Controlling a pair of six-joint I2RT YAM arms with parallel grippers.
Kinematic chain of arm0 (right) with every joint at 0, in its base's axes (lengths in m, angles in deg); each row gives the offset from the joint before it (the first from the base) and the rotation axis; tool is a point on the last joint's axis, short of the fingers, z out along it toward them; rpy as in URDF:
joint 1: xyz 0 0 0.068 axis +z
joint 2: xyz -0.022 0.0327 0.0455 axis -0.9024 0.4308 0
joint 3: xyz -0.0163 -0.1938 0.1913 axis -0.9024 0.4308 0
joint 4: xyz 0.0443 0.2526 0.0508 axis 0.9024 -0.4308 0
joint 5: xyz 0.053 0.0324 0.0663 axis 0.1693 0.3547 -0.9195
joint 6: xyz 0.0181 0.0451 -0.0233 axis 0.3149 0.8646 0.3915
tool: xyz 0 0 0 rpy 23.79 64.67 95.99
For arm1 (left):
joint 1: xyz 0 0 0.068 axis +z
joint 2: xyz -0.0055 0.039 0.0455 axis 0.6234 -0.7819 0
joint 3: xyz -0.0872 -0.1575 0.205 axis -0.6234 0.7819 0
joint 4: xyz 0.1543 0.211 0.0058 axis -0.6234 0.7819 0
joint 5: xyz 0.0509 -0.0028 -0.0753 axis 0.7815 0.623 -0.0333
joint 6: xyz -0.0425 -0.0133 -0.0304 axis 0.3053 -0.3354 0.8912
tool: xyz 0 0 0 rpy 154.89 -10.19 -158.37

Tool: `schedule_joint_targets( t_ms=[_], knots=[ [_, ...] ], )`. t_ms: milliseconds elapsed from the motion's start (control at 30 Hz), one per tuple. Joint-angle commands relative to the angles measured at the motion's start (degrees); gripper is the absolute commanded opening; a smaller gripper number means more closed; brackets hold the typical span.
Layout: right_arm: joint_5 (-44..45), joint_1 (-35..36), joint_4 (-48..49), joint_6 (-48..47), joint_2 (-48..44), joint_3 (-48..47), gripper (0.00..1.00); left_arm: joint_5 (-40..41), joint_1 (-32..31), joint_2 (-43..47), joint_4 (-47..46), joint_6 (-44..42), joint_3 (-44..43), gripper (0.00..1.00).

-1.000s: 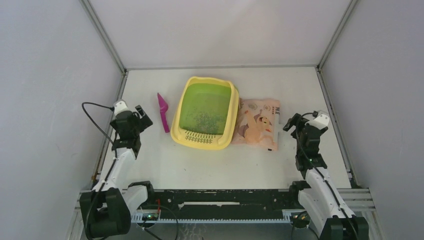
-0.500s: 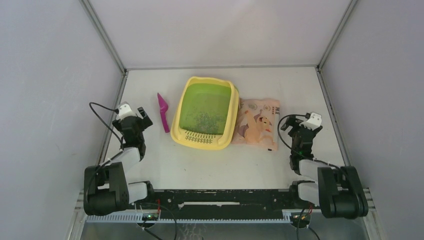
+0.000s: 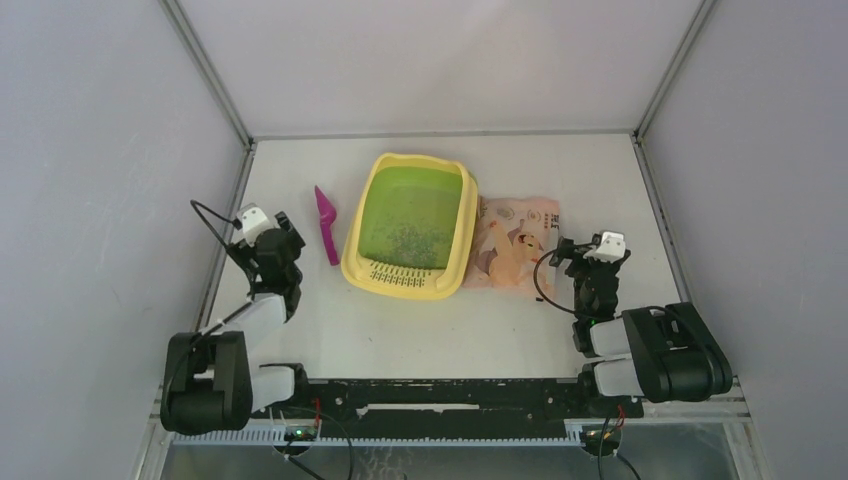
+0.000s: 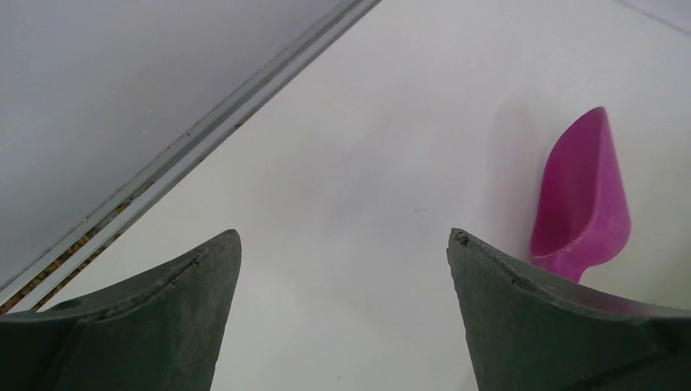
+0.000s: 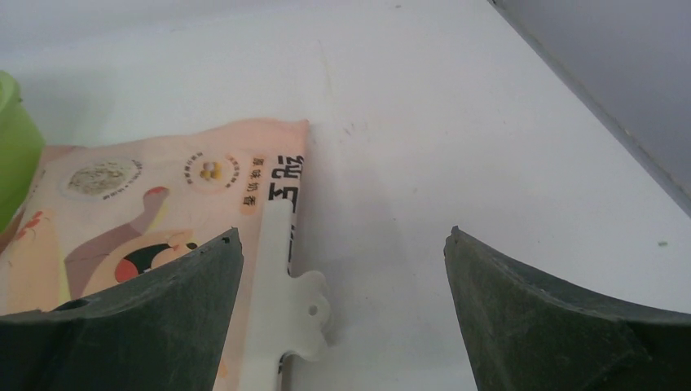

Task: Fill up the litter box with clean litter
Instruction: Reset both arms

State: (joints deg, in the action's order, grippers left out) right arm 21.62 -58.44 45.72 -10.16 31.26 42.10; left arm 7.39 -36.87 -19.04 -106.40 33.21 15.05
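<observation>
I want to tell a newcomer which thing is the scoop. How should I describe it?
Look for the large litter box, yellow rim and green inside, in the middle of the white table. Beside its left edge lies a slim scoop. It is the only magenta thing; the bag on the other side is flat and peach-pink.

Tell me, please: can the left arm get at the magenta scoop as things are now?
Probably yes. The scoop lies on bare table just ahead and right of the left fingers, which stand open and empty. Nothing lies between; the litter box sits on the scoop's other side.
</observation>
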Motion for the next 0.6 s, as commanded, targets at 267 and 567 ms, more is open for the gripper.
schedule_joint_targets(
  t_ms=[267,567],
  knots=[
    [-1.37,-1.13,-1.90,-1.04,-1.05,-4.18,0.99,-4.15,-1.17,-0.18,-24.48,-10.05,8.19,1.00],
    [-4.35,-2.39,-6.81,-0.63,-1.00,-6.86,0.99,-9.59,0.12,-1.84,-41.56,-9.33,16.92,1.00]
  ],
)
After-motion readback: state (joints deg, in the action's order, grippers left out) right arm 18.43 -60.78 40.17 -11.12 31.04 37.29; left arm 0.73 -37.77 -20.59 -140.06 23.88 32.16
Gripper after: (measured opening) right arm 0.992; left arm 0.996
